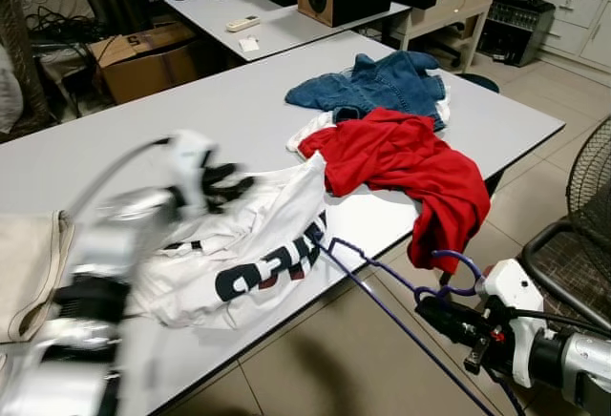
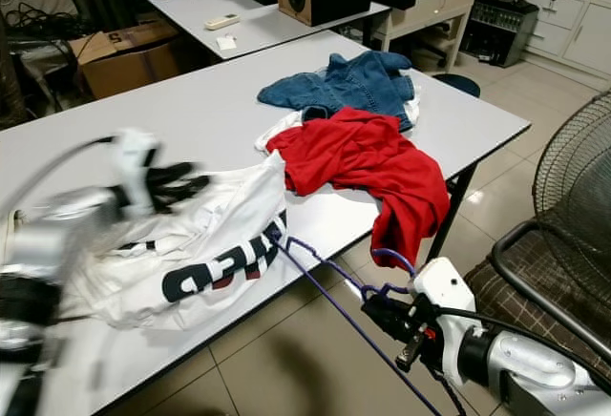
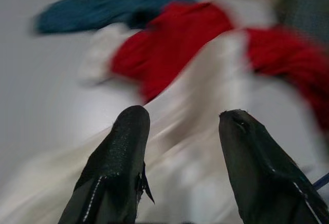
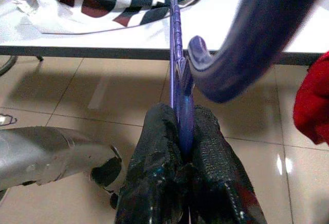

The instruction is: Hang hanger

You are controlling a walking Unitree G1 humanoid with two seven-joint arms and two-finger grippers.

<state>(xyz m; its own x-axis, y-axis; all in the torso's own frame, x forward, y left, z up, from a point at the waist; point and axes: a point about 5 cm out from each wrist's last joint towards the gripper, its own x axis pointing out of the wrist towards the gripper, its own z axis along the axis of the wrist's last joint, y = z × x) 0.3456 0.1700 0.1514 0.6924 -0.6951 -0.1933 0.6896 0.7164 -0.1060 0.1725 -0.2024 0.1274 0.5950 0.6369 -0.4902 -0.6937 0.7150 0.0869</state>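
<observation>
Grey table [image 1: 143, 120] with clothes
White shirt [image 1: 248, 254], red shirt [image 1: 401, 158] and denim jacket [image 1: 377, 82] are lying on it.

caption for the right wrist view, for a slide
Right claw shut on purple hanger, its end reaching the white shirt on the table.

The left arm [image 1: 81, 292] reaches up from seven o'clock in the head view toward the centre, its silver links smeared by motion blur. The left gripper [image 1: 229, 185] sits at about nine o'clock of the scene, black fingers [image 3: 121, 147] spread apart with a clear gap between them. The right arm [image 1: 563, 359] enters from five o'clock, white wrist housing leading, forearm pointing toward nine o'clock. The right gripper [image 4: 180, 147] has its two fingers pressed tight together, clamped on the thin blue hanger [image 4: 176, 75], held low at about five o'clock.
</observation>
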